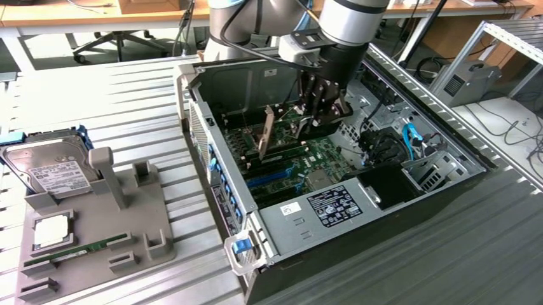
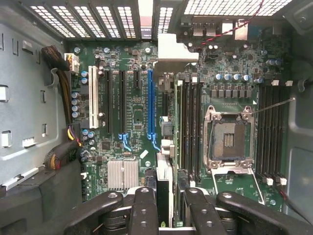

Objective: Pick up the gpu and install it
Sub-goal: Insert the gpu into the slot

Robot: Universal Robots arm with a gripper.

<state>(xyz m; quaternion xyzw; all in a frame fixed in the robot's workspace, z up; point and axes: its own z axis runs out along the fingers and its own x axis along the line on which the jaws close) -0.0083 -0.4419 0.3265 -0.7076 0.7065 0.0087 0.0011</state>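
The gpu (image 1: 266,132) is a thin card with a brownish back. It stands on edge inside the open computer case (image 1: 280,222), above the motherboard (image 1: 318,159). My gripper (image 1: 325,111) reaches down into the case and is shut on it. In the wrist view the gpu (image 2: 164,171) is seen edge-on between my black fingers (image 2: 145,200), with my gripper (image 2: 165,203) closed around it. Its silver bracket (image 2: 176,49) sits near the rear slot openings. The card runs alongside the blue expansion slot (image 2: 150,103), and I cannot tell whether it touches the board.
At the exterior view's left, a grey fixture (image 1: 149,219) holds a silver hard drive (image 1: 55,171), a processor (image 1: 53,232) and a green RAM stick (image 1: 76,251). Inside the case are the CPU socket (image 2: 230,139), a small heatsink (image 2: 122,174), cable bundles (image 2: 61,68) and the drive cage (image 1: 424,168).
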